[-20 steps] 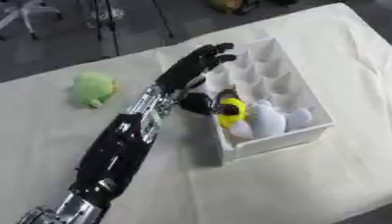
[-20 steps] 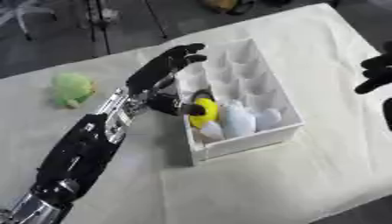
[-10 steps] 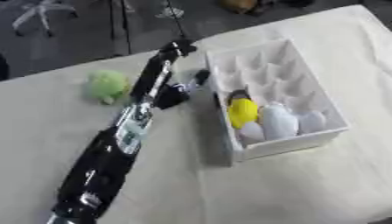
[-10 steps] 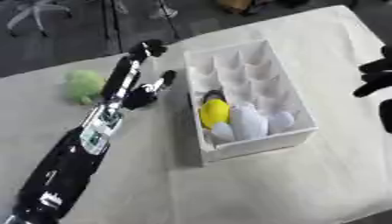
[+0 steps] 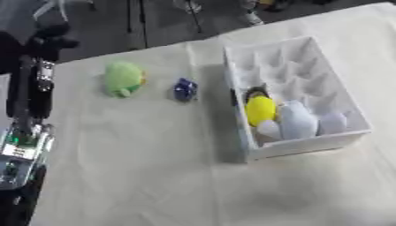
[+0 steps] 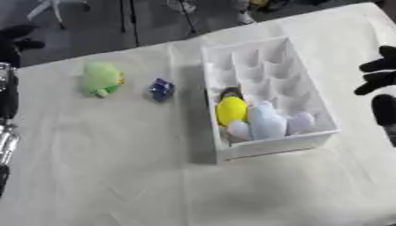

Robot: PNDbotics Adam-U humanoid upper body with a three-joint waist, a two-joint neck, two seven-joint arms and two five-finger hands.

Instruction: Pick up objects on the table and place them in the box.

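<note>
White divided box point(image 5: 309, 66) sits right of centre, holding a yellow toy point(image 5: 260, 110) and pale items; no writing readable. Green toy point(image 5: 123, 78) and small blue object point(image 5: 185, 89) lie upper left. Left hand point(image 5: 48, 39) upper left, right hand point(image 6: 380, 75) right edge: fingers' state unclear

My white box point(image 5: 309, 145) sits on the cloth-covered table, its long side running away from me, split into small cells. The near cells hold a yellow toy point(image 5: 260, 110) and some pale white pieces point(image 5: 298, 124). Left of it a small blue object point(image 5: 184, 89) lies beside a green plush point(image 5: 123, 78).
</note>
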